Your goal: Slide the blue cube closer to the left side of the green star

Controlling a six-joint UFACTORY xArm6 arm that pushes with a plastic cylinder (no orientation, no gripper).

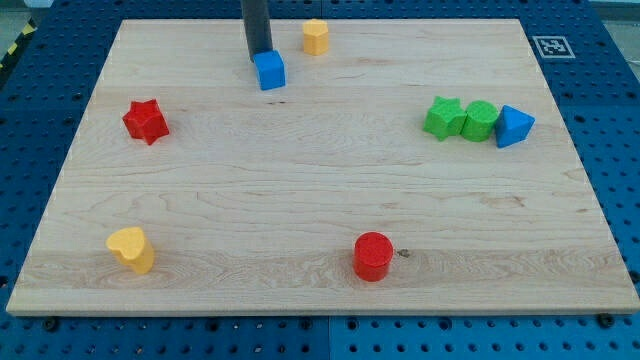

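The blue cube (270,70) sits near the view's top, left of centre, on the wooden board (300,200). The green star (443,116) lies at the view's right, far from the cube. My tip (258,58) comes down from the top edge and touches the cube's upper left side. The rod is dark and upright.
A green round block (479,120) touches the star's right side, with a blue triangular block (514,126) beside it. A yellow block (316,36) lies at the top, right of the cube. A red star (146,121) is at left, a yellow heart (132,249) at bottom left, a red cylinder (373,256) at bottom centre.
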